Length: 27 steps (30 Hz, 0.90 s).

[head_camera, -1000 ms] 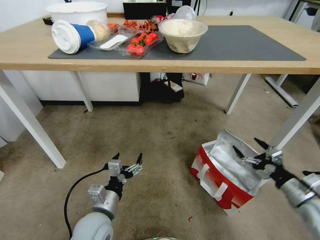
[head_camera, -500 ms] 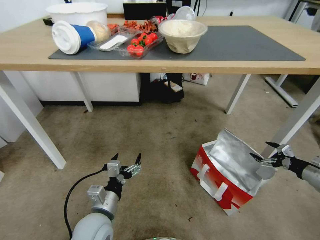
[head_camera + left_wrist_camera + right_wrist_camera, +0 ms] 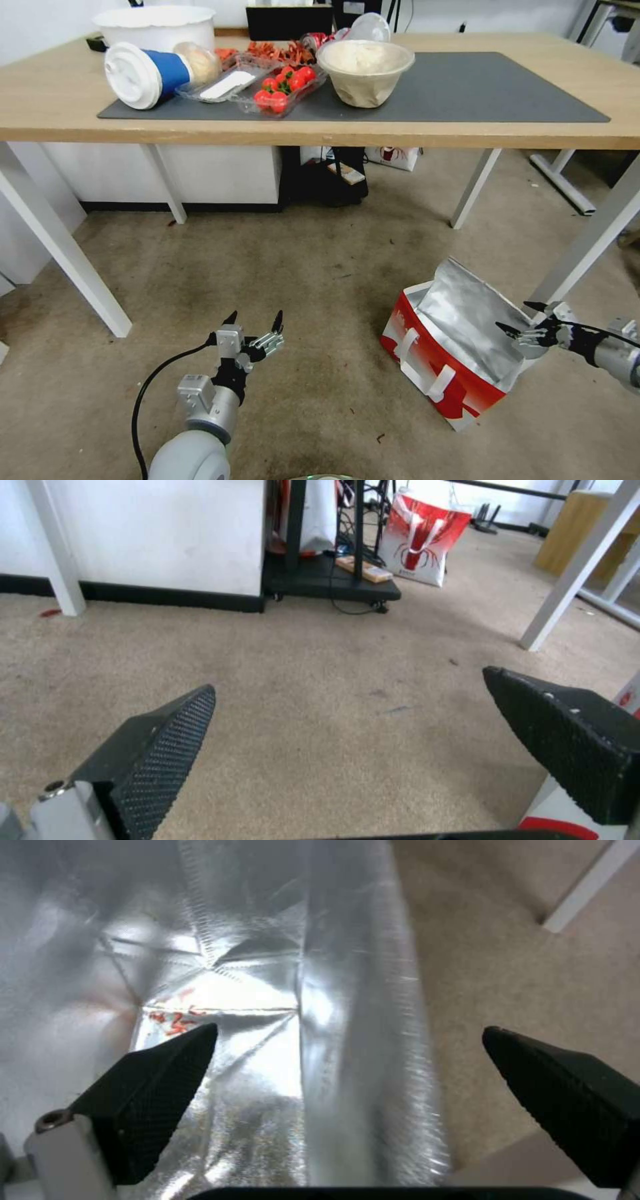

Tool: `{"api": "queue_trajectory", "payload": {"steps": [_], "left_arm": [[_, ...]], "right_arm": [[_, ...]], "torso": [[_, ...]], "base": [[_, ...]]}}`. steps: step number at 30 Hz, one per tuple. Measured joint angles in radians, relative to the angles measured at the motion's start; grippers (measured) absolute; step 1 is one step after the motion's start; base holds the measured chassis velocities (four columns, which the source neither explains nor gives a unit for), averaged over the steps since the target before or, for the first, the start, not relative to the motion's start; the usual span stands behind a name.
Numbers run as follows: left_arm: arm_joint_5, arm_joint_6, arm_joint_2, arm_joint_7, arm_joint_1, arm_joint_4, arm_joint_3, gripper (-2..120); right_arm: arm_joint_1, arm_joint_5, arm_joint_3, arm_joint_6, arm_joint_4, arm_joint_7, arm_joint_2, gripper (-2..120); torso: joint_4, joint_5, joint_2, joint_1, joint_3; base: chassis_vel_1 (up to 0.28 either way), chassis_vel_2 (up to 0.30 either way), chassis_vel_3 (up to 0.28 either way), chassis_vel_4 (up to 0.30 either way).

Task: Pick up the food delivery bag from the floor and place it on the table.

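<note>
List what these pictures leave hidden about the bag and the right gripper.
- Food delivery bag: far side, head view, hidden by its raised foil wall.
- Bag's floor: right wrist view, cut off by the frame edge.
- Right gripper: open; contact with the foil rim is unclear, head view.

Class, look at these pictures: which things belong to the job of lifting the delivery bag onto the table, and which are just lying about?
Belonging to the job:
- food delivery bag, standing open on the floor
- table
- right gripper, open at the bag's far rim
- left gripper, open above bare floor

Just lying about:
- paper cup on its side
- tomatoes
- bowl
- white tub
</note>
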Motion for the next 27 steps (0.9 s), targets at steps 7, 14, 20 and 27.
{"api": "queue_trajectory", "payload": {"steps": [7, 14, 20, 27], "left_arm": [[0.002, -0.006, -0.003, 0.0, 0.011, -0.007, 0.002, 100], [0.0, -0.016, -0.001, -0.005, 0.004, -0.003, 0.001, 100], [-0.003, -0.017, 0.001, -0.006, -0.001, 0.0, 0.002, 100], [-0.005, -0.019, 0.002, -0.008, -0.007, 0.002, 0.004, 100]], "right_arm": [[0.003, 0.006, -0.014, -0.019, -0.019, 0.002, 0.009, 85], [-0.007, 0.014, -0.013, -0.029, -0.022, 0.009, 0.007, 60], [-0.013, 0.022, -0.011, -0.029, -0.023, 0.023, 0.0, 40], [-0.019, 0.033, -0.009, -0.027, -0.022, 0.042, -0.008, 13]], "torso": [[-0.0002, 0.0, 0.0, 0.0, 0.0], [-0.0002, 0.0, 0.0, 0.0, 0.0], [-0.0002, -0.0001, 0.0, 0.0, 0.0], [-0.0002, 0.0, 0.0, 0.0, 0.0]], "base": [[0.0, 0.0, 0.0, 0.0], [0.0, 0.0, 0.0, 0.0], [0.0, 0.0, 0.0, 0.0], [0.0, 0.0, 0.0, 0.0]]}}
